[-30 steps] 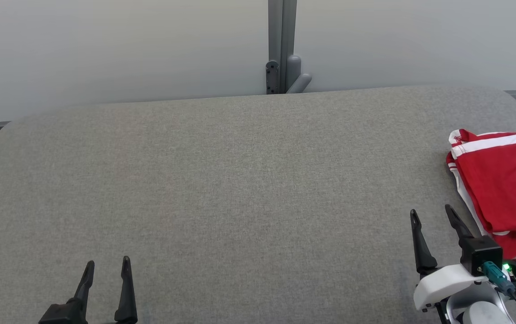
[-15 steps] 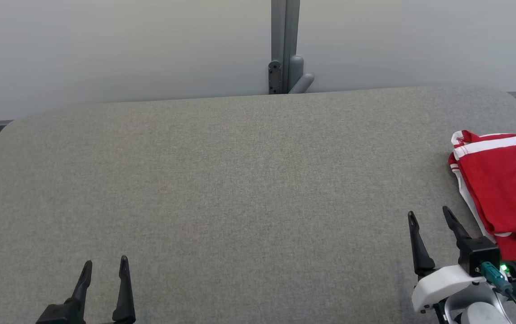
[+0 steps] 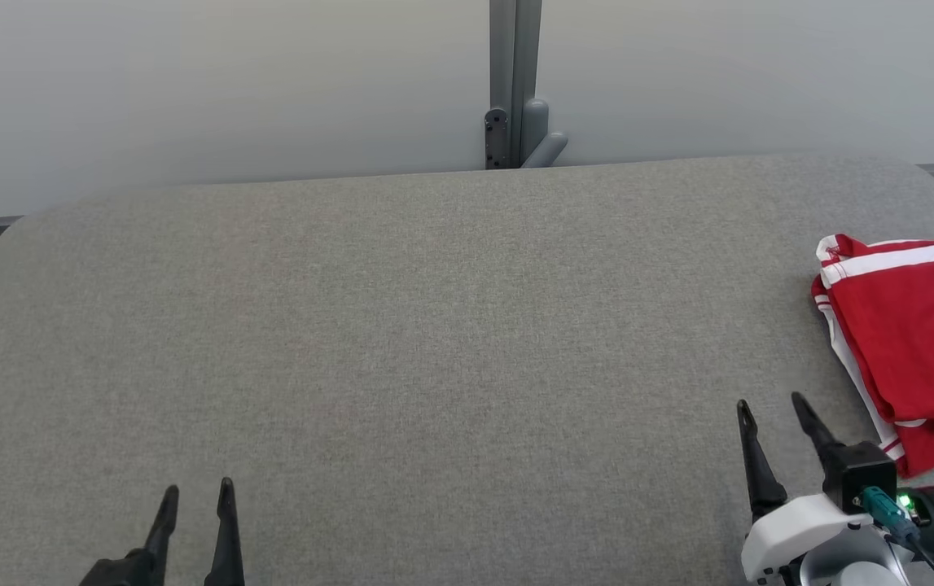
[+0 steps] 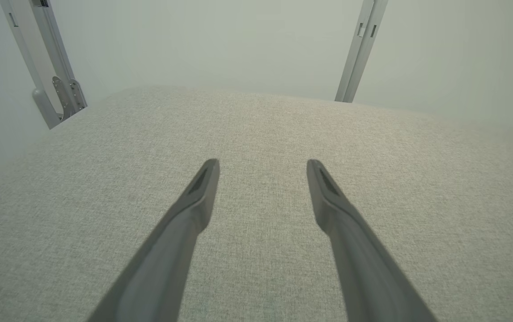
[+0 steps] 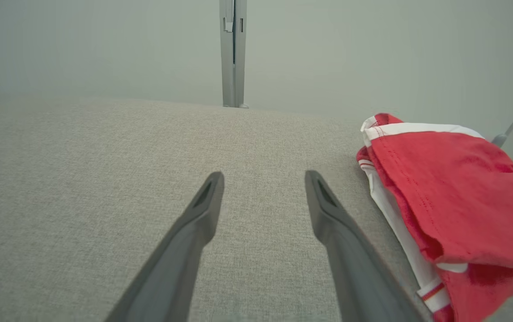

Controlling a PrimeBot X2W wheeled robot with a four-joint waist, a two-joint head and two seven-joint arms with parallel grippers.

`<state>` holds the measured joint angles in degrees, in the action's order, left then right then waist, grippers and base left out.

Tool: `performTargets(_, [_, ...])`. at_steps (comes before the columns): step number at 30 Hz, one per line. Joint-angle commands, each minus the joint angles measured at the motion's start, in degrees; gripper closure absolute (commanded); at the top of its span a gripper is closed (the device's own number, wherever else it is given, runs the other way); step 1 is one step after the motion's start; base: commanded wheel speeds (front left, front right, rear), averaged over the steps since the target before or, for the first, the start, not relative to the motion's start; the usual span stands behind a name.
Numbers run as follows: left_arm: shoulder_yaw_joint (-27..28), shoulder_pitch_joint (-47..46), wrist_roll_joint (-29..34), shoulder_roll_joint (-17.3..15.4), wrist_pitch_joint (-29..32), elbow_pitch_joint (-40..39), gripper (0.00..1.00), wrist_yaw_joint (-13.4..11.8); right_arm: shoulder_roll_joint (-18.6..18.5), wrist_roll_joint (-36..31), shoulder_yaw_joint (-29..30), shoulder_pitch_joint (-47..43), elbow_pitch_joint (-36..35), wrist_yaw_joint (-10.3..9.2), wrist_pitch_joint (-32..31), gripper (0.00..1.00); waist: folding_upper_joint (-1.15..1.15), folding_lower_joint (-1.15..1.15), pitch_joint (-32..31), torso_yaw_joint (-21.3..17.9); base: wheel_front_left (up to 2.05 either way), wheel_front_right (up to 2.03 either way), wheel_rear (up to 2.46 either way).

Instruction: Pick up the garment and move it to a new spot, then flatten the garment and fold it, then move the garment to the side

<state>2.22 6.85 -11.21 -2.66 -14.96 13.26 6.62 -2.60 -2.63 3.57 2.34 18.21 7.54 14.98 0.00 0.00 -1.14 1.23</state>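
The garment (image 3: 914, 342) is red with white trim and lies folded in a compact stack at the right edge of the grey fabric table (image 3: 434, 325); the right wrist view has the garment (image 5: 448, 197) to the right of the fingers. My right gripper (image 3: 769, 402) stands open just left of the garment's near corner, apart from it, nothing between its fingers. At the lower left my left gripper (image 3: 198, 488) is open over bare table, far from the garment. In each wrist view the two fingers (image 4: 202, 192) (image 5: 207, 197) are spread wide and empty.
A pale wall runs behind the table, with a grey vertical post and bracket (image 3: 514, 122) at its middle. The table's rounded far right corner and right edge lie close to the garment. A second post (image 4: 359, 53) shows in the left wrist view.
Both grippers have drawn back toward the bottom of the head view, the right one away from the garment's near corner. The garment has stayed in place.
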Motion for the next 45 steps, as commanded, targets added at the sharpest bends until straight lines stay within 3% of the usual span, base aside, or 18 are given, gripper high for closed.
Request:
performTargets(1, [0.0,0.0,-0.1,0.0,0.1,0.4,1.0,0.0,0.1,0.1,0.0,0.0,0.4,0.0,0.0,1.0,0.0,0.0,0.0,0.0,0.0,0.0,0.0])
performTargets(4, [0.0,-0.1,-0.9,0.1,0.6,1.9,1.0,0.0,0.3,0.9,0.4,-0.3,1.9,0.0,-0.5,1.0,0.0,0.0,0.0,0.0,0.0,0.0,0.0])
performTargets(23, [1.0,-3.3,-20.8,0.0,5.7,1.4,1.0,0.2,0.1,24.3,0.9,0.5,0.0,-0.02,-5.7,1.0,0.0,0.0,0.2,-0.2,0.0,0.0,0.0])
performTargets(45, [1.9,-6.3,-38.9,-0.1,10.4,1.0,1.0,0.5,-0.1,45.5,1.6,1.5,-1.6,-0.03,-10.4,1.0,0.0,0.0,0.4,-0.4,0.0,0.0,0.0])
